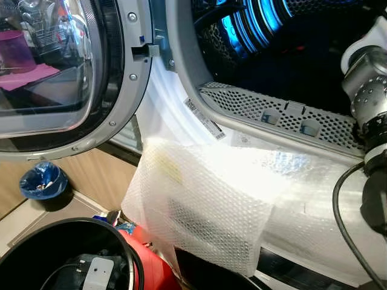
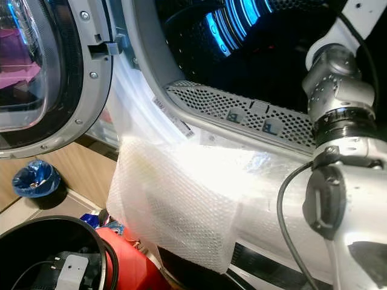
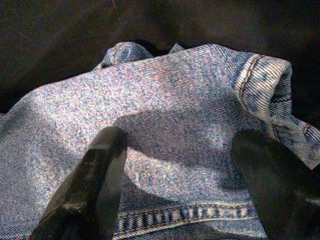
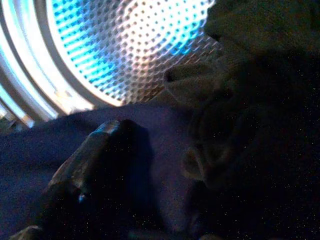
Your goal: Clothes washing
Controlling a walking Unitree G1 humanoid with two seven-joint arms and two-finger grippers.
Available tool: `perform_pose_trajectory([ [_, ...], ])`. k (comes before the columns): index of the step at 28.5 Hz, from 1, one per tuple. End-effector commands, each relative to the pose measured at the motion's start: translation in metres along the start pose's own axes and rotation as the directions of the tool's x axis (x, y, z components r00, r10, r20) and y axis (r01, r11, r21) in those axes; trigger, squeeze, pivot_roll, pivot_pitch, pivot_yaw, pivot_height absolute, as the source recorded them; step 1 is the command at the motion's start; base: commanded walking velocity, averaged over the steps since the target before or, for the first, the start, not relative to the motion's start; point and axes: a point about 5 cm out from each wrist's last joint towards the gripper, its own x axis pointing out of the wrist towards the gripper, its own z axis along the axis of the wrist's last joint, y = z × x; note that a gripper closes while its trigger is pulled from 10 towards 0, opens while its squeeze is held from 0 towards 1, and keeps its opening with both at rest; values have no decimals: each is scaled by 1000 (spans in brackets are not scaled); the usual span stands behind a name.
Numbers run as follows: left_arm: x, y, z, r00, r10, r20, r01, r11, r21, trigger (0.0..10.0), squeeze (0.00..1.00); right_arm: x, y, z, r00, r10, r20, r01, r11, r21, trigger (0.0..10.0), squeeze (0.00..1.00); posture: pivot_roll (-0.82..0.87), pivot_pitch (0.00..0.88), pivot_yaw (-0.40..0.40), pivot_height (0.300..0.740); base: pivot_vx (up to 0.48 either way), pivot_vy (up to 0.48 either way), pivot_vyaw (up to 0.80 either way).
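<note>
1. Left eye view: I stand at the open washing machine (image 1: 181, 115). Its round glass door (image 1: 54, 78) is swung out to my left. The dark drum (image 1: 290, 42) lies ahead, lit with blue streaks, and a perforated metal lip (image 1: 272, 109) runs along its lower edge. A sheet of bubble wrap (image 1: 199, 205) hangs over the machine's front below the opening. Near left on the floor I see a black basket (image 1: 54, 254) with a white device inside, something red (image 1: 151, 266) just beside it, and farther left a small bin with a blue liner (image 1: 43, 182).

2. Right eye view: my right arm (image 2: 338, 121) rises at the right and reaches over the lip into the drum; its hand end is hidden in the dark there.

3. Left wrist view: my left pincer (image 3: 185, 170) sits with its 2 black fingers (image 3: 97, 185) spread apart over blue denim jeans (image 3: 170, 110). A stitched seam runs across between the fingers, and a folded hem curls at one side. I cannot tell whether the fingers touch the cloth.

4. Right wrist view: my right pincer (image 4: 100, 170) is inside the drum, above dark bluish cloth (image 4: 170, 135) and a crumpled dark olive-brown garment (image 4: 240, 75), with the perforated back wall (image 4: 125, 45) glowing blue beyond. Only 1 finger is clear, so I cannot tell if this pincer is apart or together.
</note>
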Motion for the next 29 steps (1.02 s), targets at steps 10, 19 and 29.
perform_pose_trajectory([
  [10,-1,-1,-6,999,9,-36,-9,1000,11,10000,0,3,-18,-13,991,-130,-23,129,991,-44,10000,0,-56,64,-7,740,0,0,0],
  [19,-1,-1,-5,999,16,-30,-16,1000,5,10000,0,3,-32,-21,978,-204,-43,203,978,-43,10000,0,-32,53,-15,740,0,0,0],
  [29,-1,-3,-6,999,10,-34,-10,1000,5,10000,0,-1,16,8,980,183,74,-193,970,145,10000,0,-36,61,-14,740,0,0,0],
])
